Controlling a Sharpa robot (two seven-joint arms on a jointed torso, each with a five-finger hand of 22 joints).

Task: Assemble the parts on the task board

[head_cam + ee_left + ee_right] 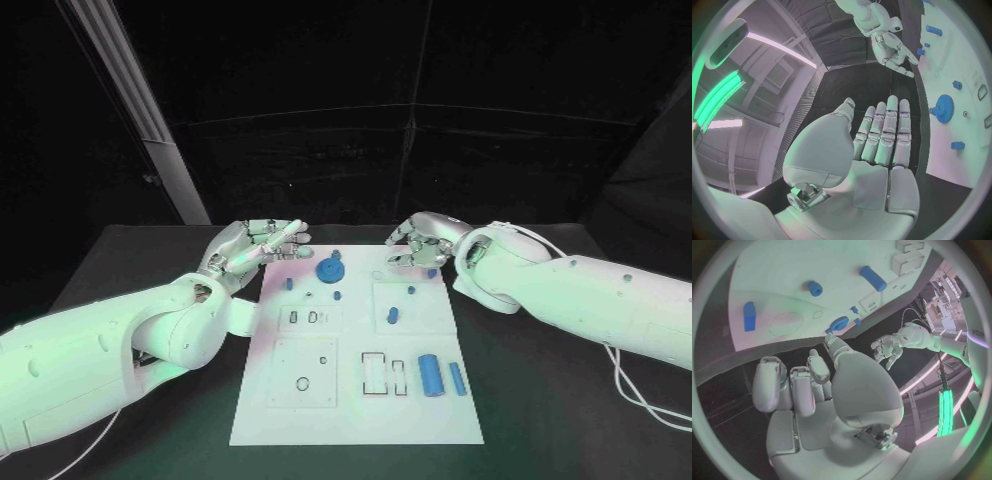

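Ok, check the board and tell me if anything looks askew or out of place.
Nothing stands out. The board lies flat and square on the table, the blue parts sit tidily on it, and both hands, left and right, hover empty at its far end.

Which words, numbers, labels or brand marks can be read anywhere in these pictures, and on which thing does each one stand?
None can be read.
Task board: outlines and slots, no legible print.
Blue parts, such as the blue gear: no marking.
Left hand and right hand: no legible label or brand.
Right arm's edge in the right wrist view: a small dark mark, too blurred to read.
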